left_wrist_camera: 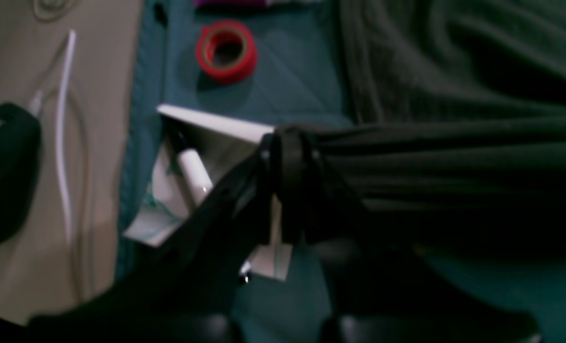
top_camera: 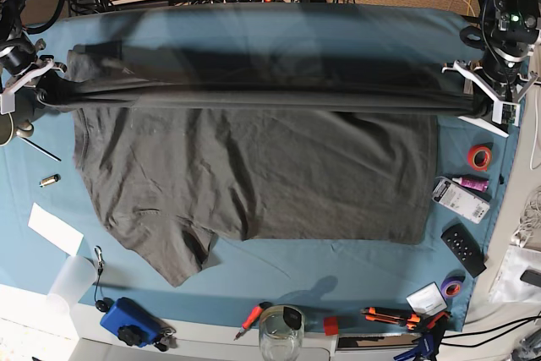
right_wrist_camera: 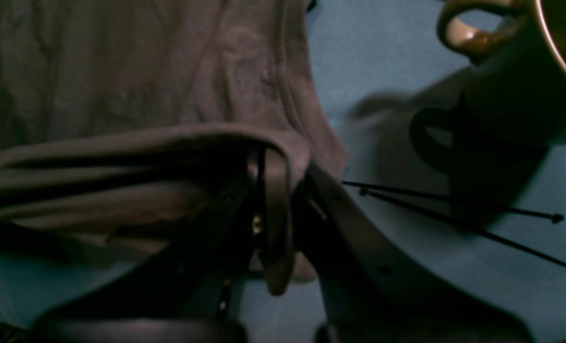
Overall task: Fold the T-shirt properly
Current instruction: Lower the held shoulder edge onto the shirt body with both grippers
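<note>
Nearest us, base view: glass jar [top_camera: 280, 333], screwdrivers [top_camera: 393, 317], blue box [top_camera: 128, 322], paper slip [top_camera: 56, 229] on the teal cloth [top_camera: 338, 272].

Mid-table: T-shirt [top_camera: 254, 175], charcoal, wrinkled, lower body and one sleeve lying flat on the cloth.

Far edge: its upper hem lifted and stretched taut between both arms. Left gripper [left_wrist_camera: 287, 157], beside the red tape roll [left_wrist_camera: 226, 51], is closed on a bunched shirt corner. Right gripper [right_wrist_camera: 273, 190], near a mug [right_wrist_camera: 506, 71] and cable ties [right_wrist_camera: 454, 209], is likewise pinched tight on the opposite corner.

We judge the first lengthwise fold under way. Next, both arms should carry the held edge evenly toward us and lay it over the flat part.
</note>
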